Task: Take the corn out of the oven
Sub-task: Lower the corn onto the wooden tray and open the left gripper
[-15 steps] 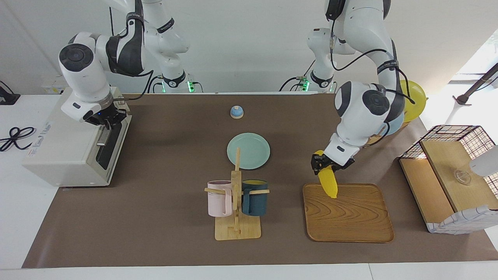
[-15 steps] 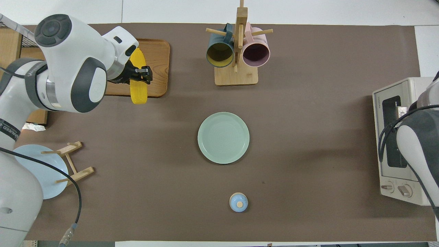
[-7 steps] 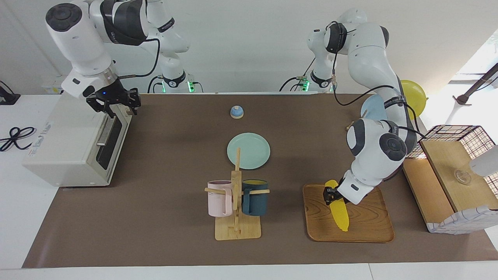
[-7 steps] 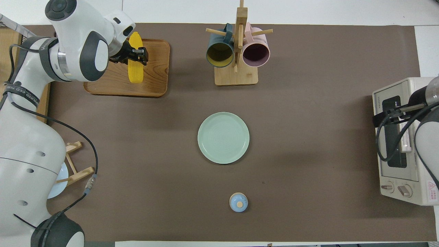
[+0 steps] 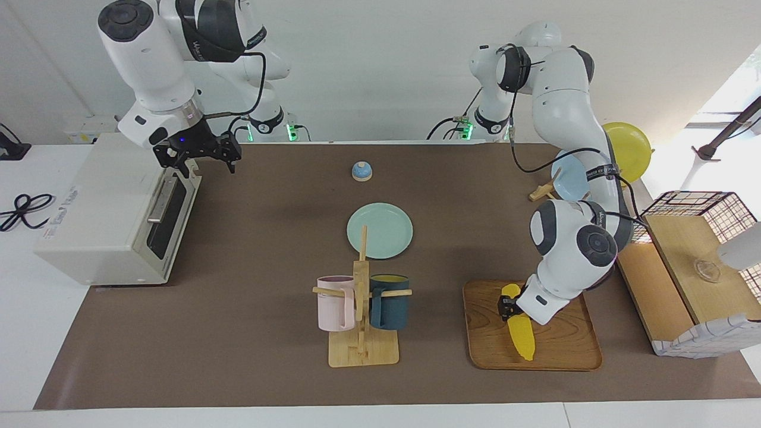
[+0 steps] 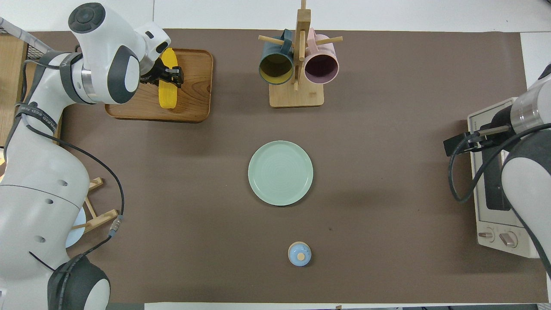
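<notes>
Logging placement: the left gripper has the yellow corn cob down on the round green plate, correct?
Not the plate. The facing view shows the left gripper with the yellow corn cob down on the square wooden tray.

The corn (image 5: 518,329) lies on the wooden tray (image 5: 562,351) toward the left arm's end of the table, beside the mug rack (image 5: 362,333). The plate (image 5: 380,230) sits mid-table, nearer to the robots than the rack. The oven (image 5: 113,217) stands at the right arm's end, its door facing the plate.
</notes>
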You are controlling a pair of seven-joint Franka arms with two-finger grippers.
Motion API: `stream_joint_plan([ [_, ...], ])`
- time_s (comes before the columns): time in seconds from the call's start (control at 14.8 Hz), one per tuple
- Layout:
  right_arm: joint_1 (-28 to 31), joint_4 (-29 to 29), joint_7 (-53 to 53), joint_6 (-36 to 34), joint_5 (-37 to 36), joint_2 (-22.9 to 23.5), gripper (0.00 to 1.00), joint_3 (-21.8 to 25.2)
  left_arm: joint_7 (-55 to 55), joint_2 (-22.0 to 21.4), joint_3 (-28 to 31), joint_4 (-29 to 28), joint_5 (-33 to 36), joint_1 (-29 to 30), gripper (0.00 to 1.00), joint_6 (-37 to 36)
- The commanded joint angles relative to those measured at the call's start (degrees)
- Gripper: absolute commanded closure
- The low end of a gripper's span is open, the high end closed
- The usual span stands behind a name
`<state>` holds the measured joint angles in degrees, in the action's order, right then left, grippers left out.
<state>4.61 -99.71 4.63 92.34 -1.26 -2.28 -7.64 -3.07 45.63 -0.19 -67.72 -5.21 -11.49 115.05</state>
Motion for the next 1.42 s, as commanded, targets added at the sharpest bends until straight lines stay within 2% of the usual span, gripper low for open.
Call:
stream_joint_plan([
  [0.0, 0.57, 5.57, -1.98, -4.09, 1.44, 4.12, 0.0, -0.97, 0.6, 0.69, -0.42, 0.67, 1.25, 0.42, 1.0, 0.43],
  [0.2, 0.31, 5.5, -4.09, -4.19, 1.52, 3.87, 0.0, -1.41, 0.69, -0.36, -0.34, -2.49, 1.52, -0.2, 1.0, 3.5],
  [0.27, 0.4, 5.15, -4.54, -4.27, 1.44, 3.6, 0.0, -1.76, 0.69, -0.45, -0.34, -2.59, 1.51, -0.2, 0.41, 3.25],
  [0.34, 0.4, 5.06, -4.54, -4.28, 1.52, 3.52, 0.0, -1.76, 0.69, -0.63, -0.25, -2.51, 1.6, -0.11, 0.0, 2.64],
  [0.54, 0.4, 4.35, -4.54, -4.97, 1.44, 2.99, 0.0, -1.67, 0.69, -0.89, -0.07, -2.07, 1.43, 0.33, 0.0, -0.08],
  [0.81, 0.22, 3.12, -4.72, -5.33, 1.44, 1.67, 0.0, -1.59, 0.52, -4.66, 0.02, -2.07, 1.34, 0.5, 0.0, -2.62],
  [1.01, -2.14, 2.95, -4.72, -5.24, 1.44, 1.4, 0.0, 0.69, -0.01, -9.92, 2.64, -2.5, 1.43, 0.15, 0.0, -5.35],
  [1.35, -1.18, 2.95, -5.95, -4.63, 1.44, 1.93, 0.0, 0.7, -0.19, -20.03, 5.55, -2.77, 1.43, 0.33, 0.0, -18.6],
])
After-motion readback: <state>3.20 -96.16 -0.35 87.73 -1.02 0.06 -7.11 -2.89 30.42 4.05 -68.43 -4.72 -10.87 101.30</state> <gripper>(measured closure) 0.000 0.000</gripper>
